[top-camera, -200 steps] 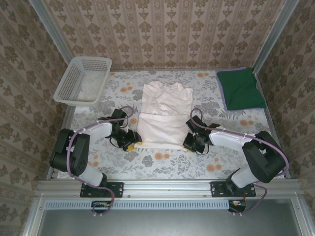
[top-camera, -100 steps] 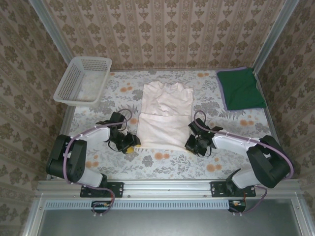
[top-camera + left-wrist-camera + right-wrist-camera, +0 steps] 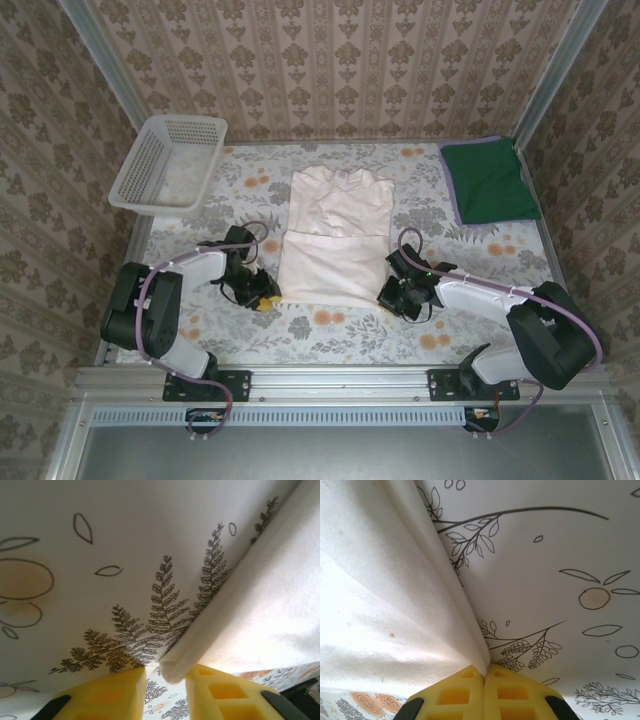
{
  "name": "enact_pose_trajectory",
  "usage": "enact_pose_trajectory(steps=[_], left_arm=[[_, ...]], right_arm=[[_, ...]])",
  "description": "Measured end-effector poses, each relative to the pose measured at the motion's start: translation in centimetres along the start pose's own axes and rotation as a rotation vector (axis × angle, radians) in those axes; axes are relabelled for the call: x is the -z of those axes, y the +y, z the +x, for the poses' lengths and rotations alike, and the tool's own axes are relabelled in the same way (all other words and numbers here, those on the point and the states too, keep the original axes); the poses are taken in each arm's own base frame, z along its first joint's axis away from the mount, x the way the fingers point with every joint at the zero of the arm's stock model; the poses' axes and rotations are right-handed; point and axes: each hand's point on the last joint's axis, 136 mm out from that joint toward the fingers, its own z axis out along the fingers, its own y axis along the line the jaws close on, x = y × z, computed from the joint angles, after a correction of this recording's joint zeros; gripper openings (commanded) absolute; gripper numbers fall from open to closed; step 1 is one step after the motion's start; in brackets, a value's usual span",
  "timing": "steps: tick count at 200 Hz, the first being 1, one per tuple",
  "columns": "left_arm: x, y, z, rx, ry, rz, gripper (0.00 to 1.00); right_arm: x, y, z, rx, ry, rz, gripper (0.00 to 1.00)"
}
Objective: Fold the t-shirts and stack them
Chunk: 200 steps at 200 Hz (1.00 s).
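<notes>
— Left wrist camera: is the left gripper [image 3: 165,682] closed?
— No, spread, with the cream shirt [image 3: 260,605]'s near-left corner between its fingers. The right gripper [image 3: 484,680] pinches its near-right corner. The green shirt [image 3: 488,182] lies far right of it.

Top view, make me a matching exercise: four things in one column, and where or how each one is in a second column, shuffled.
Things:
1. cream shirt
2. green shirt
3. basket
4. right pincer

Place or state:
a. far left corner
b. shut on a shirt edge
c. in the middle
d. far right corner

Pairs: 1-c, 2-d, 3-a, 4-b
</notes>
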Motion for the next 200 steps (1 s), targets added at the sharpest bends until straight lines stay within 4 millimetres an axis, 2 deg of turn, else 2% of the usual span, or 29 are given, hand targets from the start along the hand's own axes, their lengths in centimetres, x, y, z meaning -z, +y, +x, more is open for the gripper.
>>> enact_pose_trajectory(steps=[27,50,76,117,147,182,200], left_arm=[[-0.1,0.0,-0.2,0.011,0.023,-0.022,0.09],[-0.2,-1.0,-0.8,-0.026,0.019,-0.005,0.00],[-0.1,-1.9,-2.0,-0.090,-0.029,-0.001,0.00],[0.6,-1.5,-2.3,-0.153,-0.072,-0.042,0.00],[1.4,-0.6,0.0,-0.206,-0.045,-0.057,0.00],[1.6,-0.4,4.1,-0.258,0.053,-0.082,0.00],[2.8,-0.8,5.5,-0.295,0.063,-0.084,0.00]], right_arm=[[0.0,-0.1,0.0,0.005,0.002,0.003,0.00],[0.1,-0.2,0.1,0.009,0.006,0.012,0.00],[0.2,-0.4,0.2,0.012,0.010,0.021,0.00],[0.7,-0.7,0.5,0.027,0.013,0.028,0.00],[1.2,-0.6,2.0,0.051,0.016,-0.004,0.00],[1.1,-2.6,5.4,0.084,0.063,0.020,0.00],[1.4,-3.3,6.6,0.090,0.072,0.021,0.00]])
